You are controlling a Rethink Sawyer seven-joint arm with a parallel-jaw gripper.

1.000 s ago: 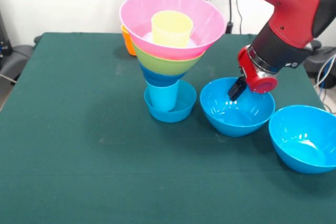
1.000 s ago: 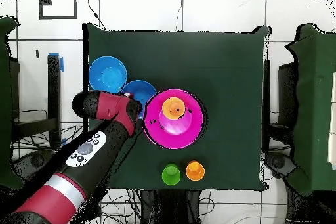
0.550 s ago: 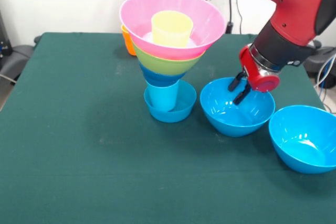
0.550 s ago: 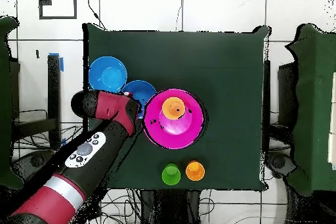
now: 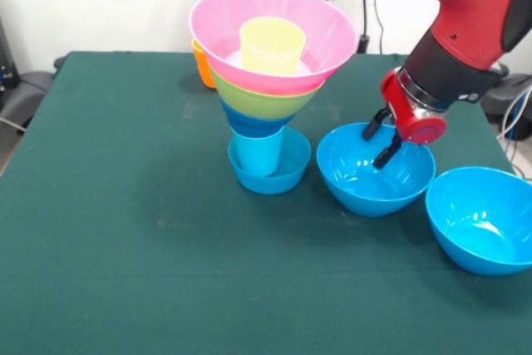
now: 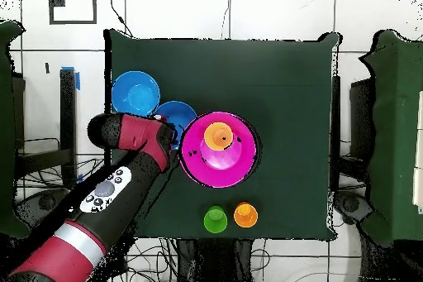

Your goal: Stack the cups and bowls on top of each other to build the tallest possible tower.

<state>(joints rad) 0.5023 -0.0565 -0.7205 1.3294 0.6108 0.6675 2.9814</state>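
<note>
Where the green tabletop [image 5: 125,230] lies bare at the left of the front view, nothing stands; next comes the tower [image 5: 270,81], its light blue cup [image 5: 258,152] set in a small blue bowl [image 5: 289,169], widening upward through lime green to the pink bowl [image 5: 332,31], which holds a yellow cup [image 5: 271,45]. An orange cup [image 5: 202,66] peeks out behind. Further right, the gripper [image 5: 381,144] hangs with jaws spread over a large blue bowl [image 5: 366,184]'s far rim. Another blue bowl [image 5: 482,220] sits rightmost.
</note>
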